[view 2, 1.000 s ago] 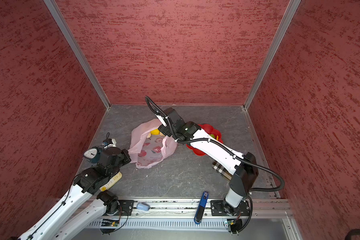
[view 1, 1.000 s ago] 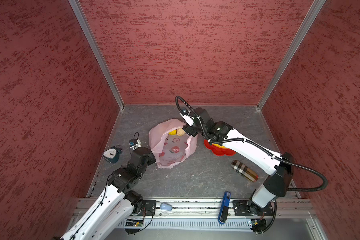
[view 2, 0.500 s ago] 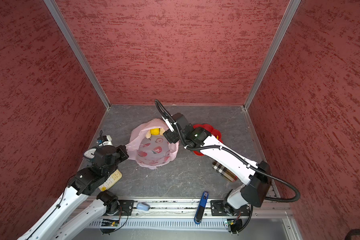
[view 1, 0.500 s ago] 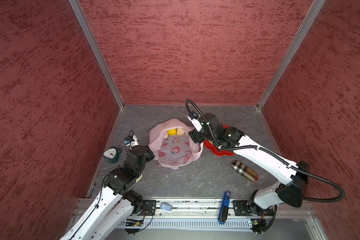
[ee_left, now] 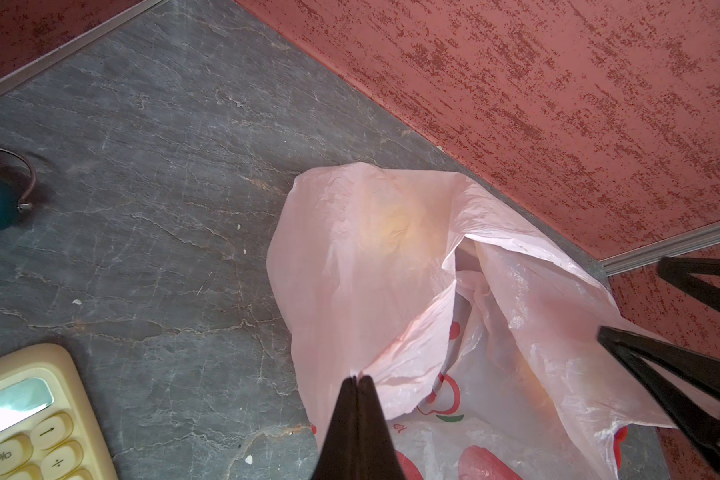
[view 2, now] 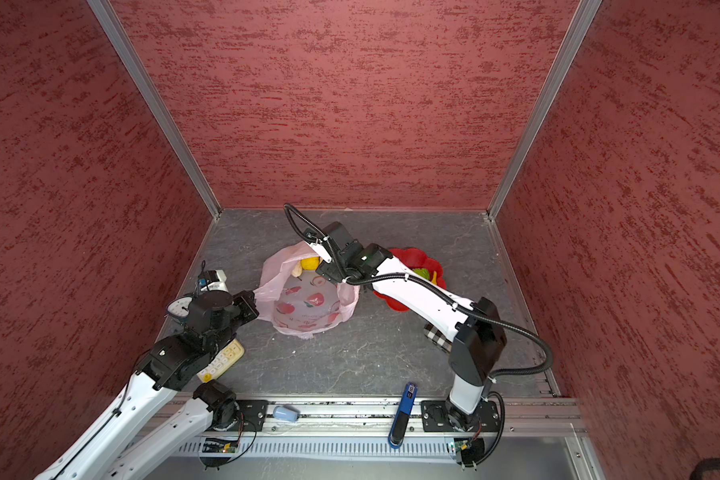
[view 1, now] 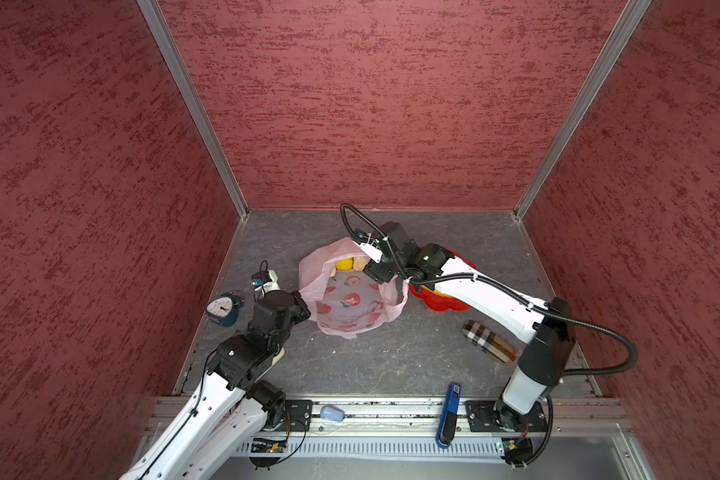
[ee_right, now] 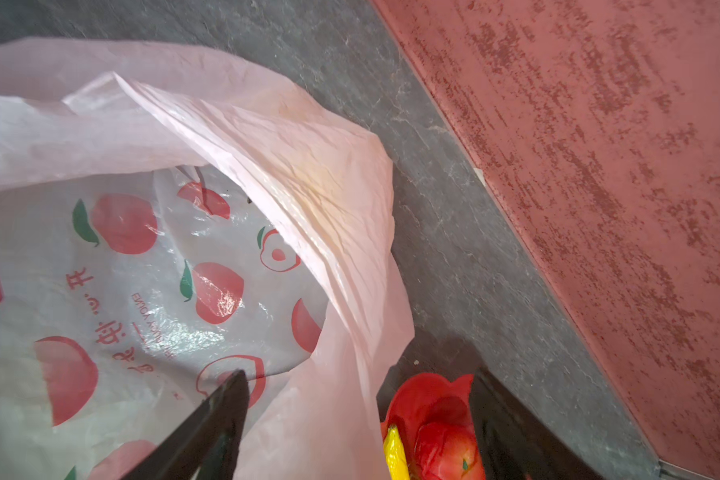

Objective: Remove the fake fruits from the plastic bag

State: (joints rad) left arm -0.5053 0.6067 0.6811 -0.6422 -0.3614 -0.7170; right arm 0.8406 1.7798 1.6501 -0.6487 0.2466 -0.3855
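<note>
Left claw [ee_left: 358,379] stays clenched on a fold of the thin, translucent pale pink plastic bag [view 1: 350,305] with red apple prints. It pinches the rim at the bag's 8 o'clock and pulls it taut. Right claw [ee_right: 358,374] is released, jaws wide apart and gripping nothing. One finger hangs inside the bag and its partner hangs outside, above the red flower-shaped dish [view 2: 410,254], so the bag's 2 o'clock rim runs between them.

Over the last second the mouth has spread from a somewhat narrower opening into a wide round one. The printed bottom still lies in plain sight in both top views. The right arm has swung out toward the dish at the bag's 3 o'clock and come part of the way back to the rim.

The bag sits near the floor's centre, a little toward 9 o'clock. Three fruits show inside it, tucked against the 12 o'clock rim: a yellow round fruit [view 1: 343,264] between a beige lumpy fruit [view 1: 360,262] and a smaller beige one. Already in the dish are a red apple [ee_right: 445,451], a yellow banana [ee_right: 393,455] and a green round fruit [view 2: 421,273]. Whether more lie hidden under the film or the arm I cannot tell.

By my reading the task is roughly half done, and the wider mouth gives the empty right claw a clear drop onto the remaining three. The film is slack, so a finger could snag the rim instead.
</note>
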